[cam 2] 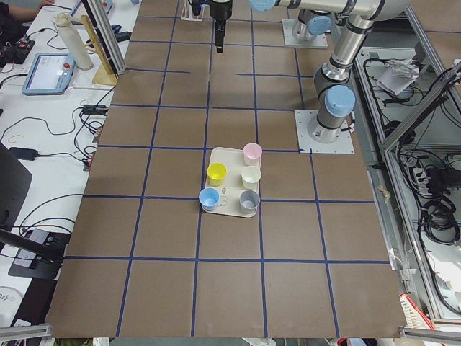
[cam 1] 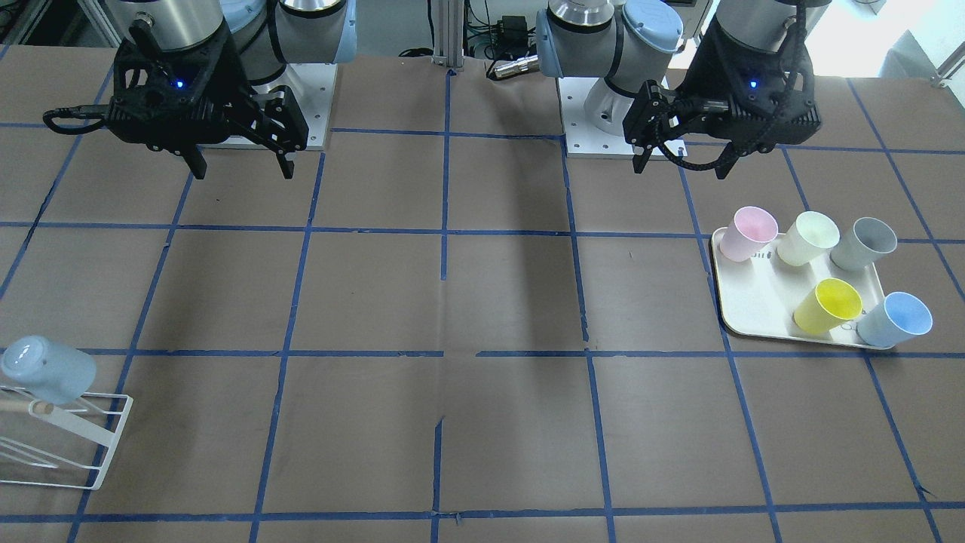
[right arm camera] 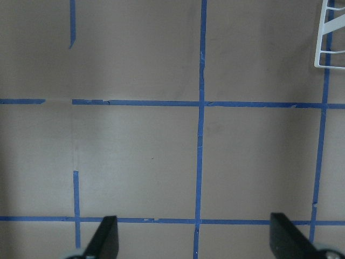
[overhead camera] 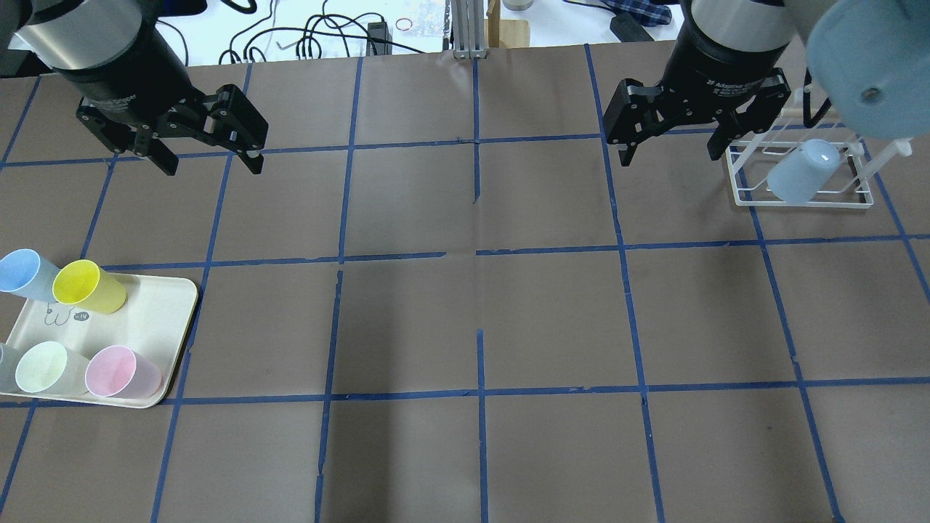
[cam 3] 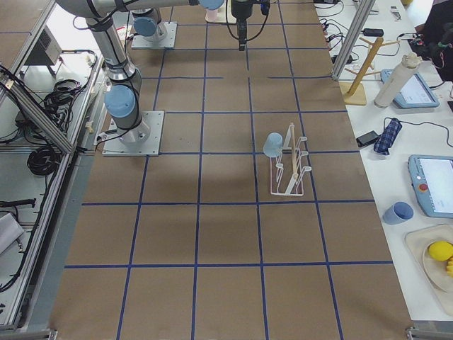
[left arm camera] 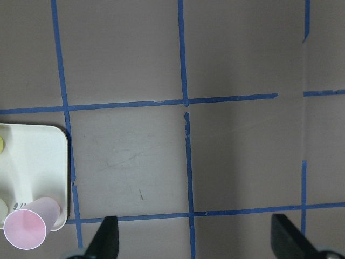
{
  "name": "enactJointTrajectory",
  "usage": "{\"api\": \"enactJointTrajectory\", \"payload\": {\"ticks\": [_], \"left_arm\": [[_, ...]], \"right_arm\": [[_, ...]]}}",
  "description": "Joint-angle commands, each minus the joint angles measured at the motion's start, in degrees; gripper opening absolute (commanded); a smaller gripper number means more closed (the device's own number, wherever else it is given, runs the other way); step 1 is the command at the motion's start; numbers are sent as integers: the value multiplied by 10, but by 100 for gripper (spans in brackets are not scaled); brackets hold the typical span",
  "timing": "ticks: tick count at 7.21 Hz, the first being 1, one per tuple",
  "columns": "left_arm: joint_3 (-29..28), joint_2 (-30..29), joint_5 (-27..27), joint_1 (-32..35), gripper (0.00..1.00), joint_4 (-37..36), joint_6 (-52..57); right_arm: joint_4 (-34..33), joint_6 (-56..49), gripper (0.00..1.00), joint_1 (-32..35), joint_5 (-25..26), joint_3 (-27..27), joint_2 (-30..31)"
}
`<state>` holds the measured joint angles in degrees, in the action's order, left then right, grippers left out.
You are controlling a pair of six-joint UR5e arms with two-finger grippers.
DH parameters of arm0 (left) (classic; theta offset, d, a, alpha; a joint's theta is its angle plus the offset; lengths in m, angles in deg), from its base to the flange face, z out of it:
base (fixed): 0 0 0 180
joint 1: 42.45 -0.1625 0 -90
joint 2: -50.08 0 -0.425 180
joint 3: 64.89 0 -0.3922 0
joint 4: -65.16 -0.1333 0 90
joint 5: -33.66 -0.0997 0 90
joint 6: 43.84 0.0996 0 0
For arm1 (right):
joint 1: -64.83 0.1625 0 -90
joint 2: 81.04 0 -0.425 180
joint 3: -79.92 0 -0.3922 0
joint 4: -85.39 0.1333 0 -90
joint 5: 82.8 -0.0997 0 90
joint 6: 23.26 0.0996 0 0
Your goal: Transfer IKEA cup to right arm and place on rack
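Note:
The pale-blue IKEA cup (overhead camera: 803,171) hangs upside down and tilted on the white wire rack (overhead camera: 799,204); both also show in the front view, the cup (cam 1: 49,369) on the rack (cam 1: 114,440). My right gripper (overhead camera: 670,157) is open and empty, raised above the table just left of the rack in the overhead view. Its fingers (right arm camera: 105,240) frame bare table, with the rack's corner (right arm camera: 331,38) at the top right. My left gripper (overhead camera: 213,168) is open and empty, high above the table beyond the cream tray (overhead camera: 156,319).
The tray holds a second light-blue cup (overhead camera: 18,270), a yellow cup (overhead camera: 87,285), a pale-green cup (overhead camera: 43,367), a pink cup (overhead camera: 120,370) and a grey cup (cam 1: 867,243). Blue tape lines grid the brown table. The arm bases stand at the robot's side.

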<state>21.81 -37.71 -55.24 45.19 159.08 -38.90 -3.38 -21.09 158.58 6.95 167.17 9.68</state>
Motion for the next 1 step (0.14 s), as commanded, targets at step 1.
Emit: {"api": "enactJointTrajectory", "payload": {"ticks": [1], "left_arm": [[20, -6, 5, 14, 100, -35, -3]], "right_arm": [[-2, 0, 100, 0, 0, -2, -1]]}}
